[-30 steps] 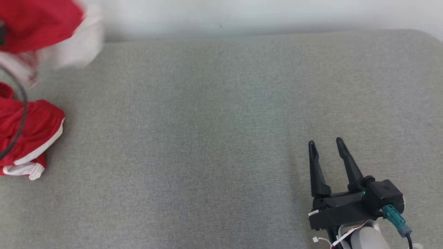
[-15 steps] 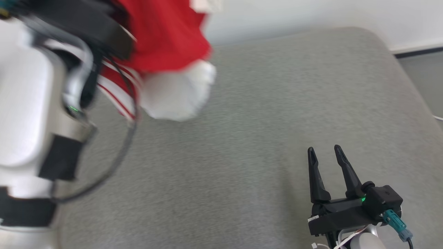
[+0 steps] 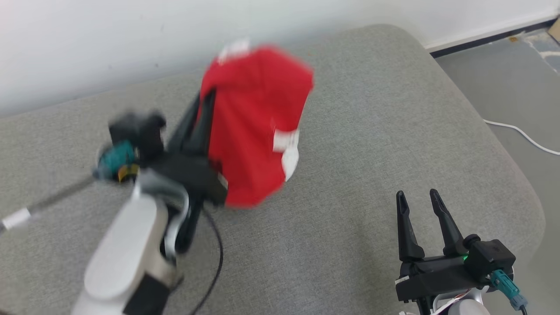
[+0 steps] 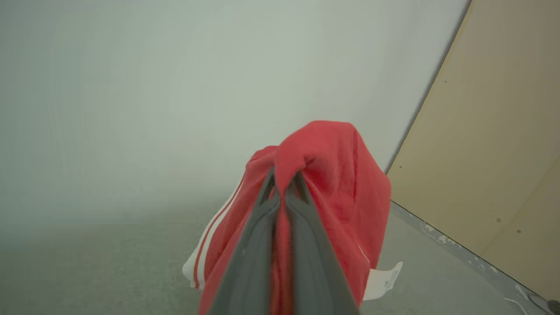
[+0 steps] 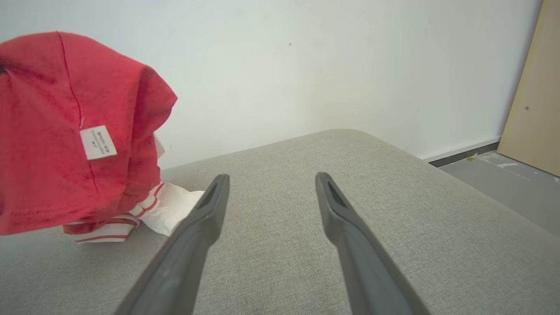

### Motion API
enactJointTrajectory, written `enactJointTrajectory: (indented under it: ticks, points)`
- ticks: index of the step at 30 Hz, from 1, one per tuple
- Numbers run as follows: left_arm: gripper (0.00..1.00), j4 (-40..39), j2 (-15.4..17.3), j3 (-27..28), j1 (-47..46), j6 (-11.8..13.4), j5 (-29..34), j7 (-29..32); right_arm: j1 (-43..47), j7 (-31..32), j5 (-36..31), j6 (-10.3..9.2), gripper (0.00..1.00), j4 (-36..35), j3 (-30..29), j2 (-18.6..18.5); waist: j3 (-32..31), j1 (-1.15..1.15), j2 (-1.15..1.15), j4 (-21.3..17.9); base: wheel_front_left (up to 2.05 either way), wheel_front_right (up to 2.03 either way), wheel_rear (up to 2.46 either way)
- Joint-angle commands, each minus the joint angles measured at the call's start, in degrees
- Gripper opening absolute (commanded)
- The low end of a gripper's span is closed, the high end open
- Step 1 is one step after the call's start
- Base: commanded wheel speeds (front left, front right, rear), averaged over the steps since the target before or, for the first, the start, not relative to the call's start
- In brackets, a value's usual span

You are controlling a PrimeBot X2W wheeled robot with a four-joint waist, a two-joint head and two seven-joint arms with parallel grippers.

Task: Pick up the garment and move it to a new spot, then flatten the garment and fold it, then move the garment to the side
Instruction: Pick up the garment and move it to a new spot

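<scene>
The left claw [image 4: 284, 177] pinches the red garment [image 3: 256, 127] over the grey cushion [image 3: 372, 131], near the white wall [image 3: 131, 35]. The right claw [image 3: 418, 197], spread and empty, is well apart from it. A white cable [image 3: 520, 135] lies on the floor [image 3: 503, 78].

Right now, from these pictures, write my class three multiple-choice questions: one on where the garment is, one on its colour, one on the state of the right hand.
1. Where is the garment?
A. spread flat on the floor
B. pinched in the left hand and held up
C. folded in a basket

2. What colour is most of it?
A. blue
B. red
C. green

3. The right hand is:
A. open and empty
B. shut on the garment
C. shut on a cable

Answers:
1 B: in the left wrist view, the two fingers close on a fold of the cloth, which hangs from them.
2 B: the cloth is mostly red in all three views.
3 A: its fingers stand apart with nothing between them.
</scene>
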Motion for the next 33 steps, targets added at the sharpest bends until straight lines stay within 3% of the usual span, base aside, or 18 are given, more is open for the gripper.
enactJointTrajectory:
  ticks: [1, 8, 10, 18, 33]
  points:
    - [0.0, 0.5, 0.2, 0.2, 1.8, 0.2, -0.3, -0.6, 0.2, 0.0, 0.0, -0.12, 1.0, 0.0, 0.1, 0.2, 0.2, 0.0, 0.0, -0.2, 0.0, 0.0, 0.0]
    - [0.0, 8.0, 1.3, 0.0, 10.9, 0.5, -0.9, -3.8, -0.4, 0.0, -1.4, -0.12, 1.0, 0.6, 0.4, 0.2, 0.3, 0.0, 0.0, 1.5, 0.0, 0.0, 0.0]
    - [1.0, 9.8, 1.0, -0.8, 11.8, 0.2, -0.3, -4.8, -0.6, 0.0, -1.8, -0.12, 1.0, 0.8, 0.5, 0.2, 0.1, 0.0, 0.0, 2.3, 0.0, 0.0, 0.0]
    - [1.0, 8.0, -0.3, -0.6, 10.5, -1.0, 1.4, -10.2, 0.5, 0.0, -3.4, -0.12, 1.0, 0.4, 0.2, 0.2, -2.9, 0.0, 0.0, 7.3, 0.0, 0.0, 0.0]
    - [1.0, -4.5, 6.0, 4.9, 20.2, 1.7, 7.4, -11.0, 3.3, 0.0, -4.8, -0.12, 1.0, 0.2, -0.2, 0.2, -8.3, 0.0, 0.0, 15.2, 0.0, 0.0, 0.0]
